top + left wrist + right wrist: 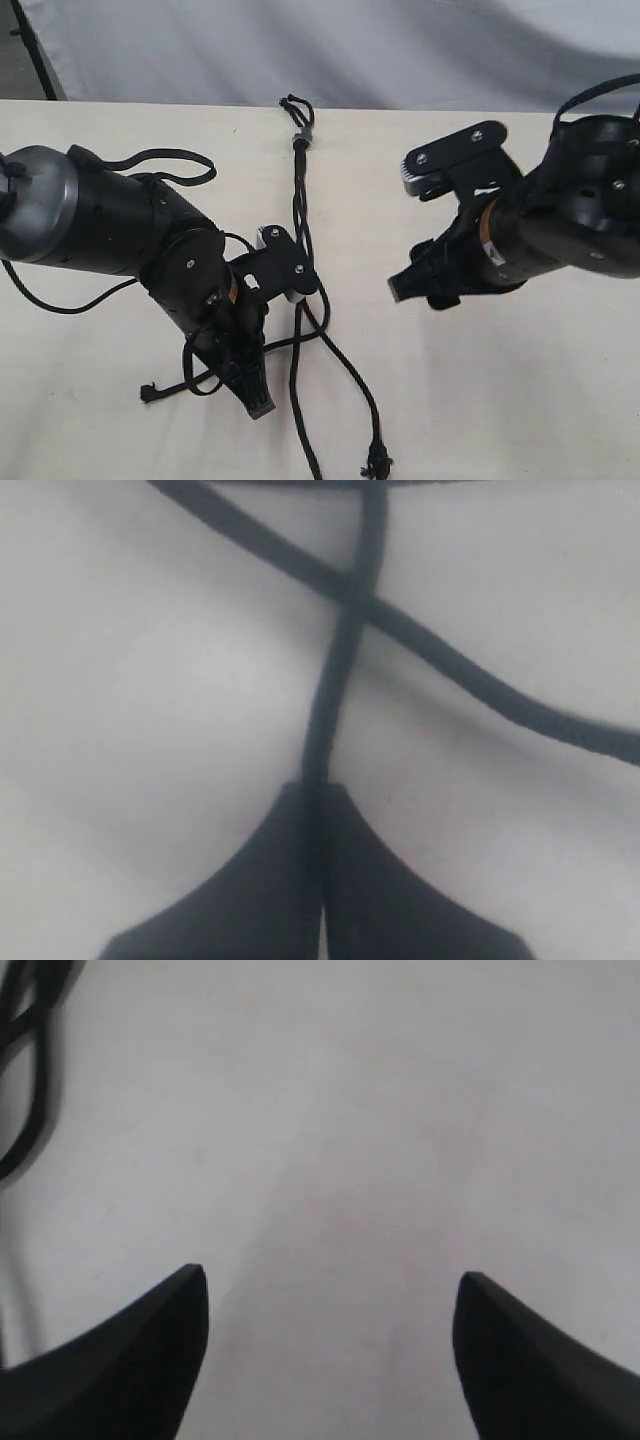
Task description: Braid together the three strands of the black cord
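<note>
The black cord lies down the middle of the exterior view, its grey band (301, 134) and little loops (295, 103) at the far end. The three strands (300, 215) run toward the near edge and cross loosely. One knotted tip (378, 463) lies at the near right and another (150, 393) at the near left. The third strand leaves the frame's bottom. My left gripper (320, 786) (259, 400) is shut on one strand (326, 700), which crosses a second strand (470, 680) just ahead. My right gripper (330, 1282) (412, 290) is open and empty over bare table, to the right of the strands (28, 1070).
The pale table (520, 400) carries only the cord. A light fabric backdrop (400, 50) hangs behind its far edge. Glossy robot cables (60, 300) loop on the table beside the left arm, and another (170, 158) arches over it.
</note>
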`<act>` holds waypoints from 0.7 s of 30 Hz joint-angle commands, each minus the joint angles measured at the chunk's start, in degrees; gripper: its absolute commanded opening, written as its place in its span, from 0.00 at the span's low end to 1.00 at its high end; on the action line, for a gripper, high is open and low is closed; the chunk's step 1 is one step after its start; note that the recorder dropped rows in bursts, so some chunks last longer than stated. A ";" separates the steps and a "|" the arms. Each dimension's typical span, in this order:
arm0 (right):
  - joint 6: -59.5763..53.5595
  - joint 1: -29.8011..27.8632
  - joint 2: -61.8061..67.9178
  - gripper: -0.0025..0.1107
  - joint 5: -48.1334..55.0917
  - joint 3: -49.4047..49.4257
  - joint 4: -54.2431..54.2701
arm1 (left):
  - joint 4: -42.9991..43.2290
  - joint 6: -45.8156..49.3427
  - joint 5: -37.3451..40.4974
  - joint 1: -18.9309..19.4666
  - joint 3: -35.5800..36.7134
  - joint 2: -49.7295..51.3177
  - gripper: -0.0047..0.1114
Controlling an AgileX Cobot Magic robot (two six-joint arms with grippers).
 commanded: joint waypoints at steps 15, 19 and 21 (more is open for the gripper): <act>-0.53 24.27 10.59 0.47 -4.20 0.17 14.72 | -0.22 -2.63 2.28 0.09 0.99 0.56 0.05; -0.92 24.27 13.90 0.48 -7.22 0.17 14.81 | -0.22 -2.88 2.15 0.09 0.99 0.56 0.05; -1.19 24.27 14.41 0.48 -7.57 0.61 14.81 | -0.22 -2.88 2.05 0.09 0.99 0.56 0.05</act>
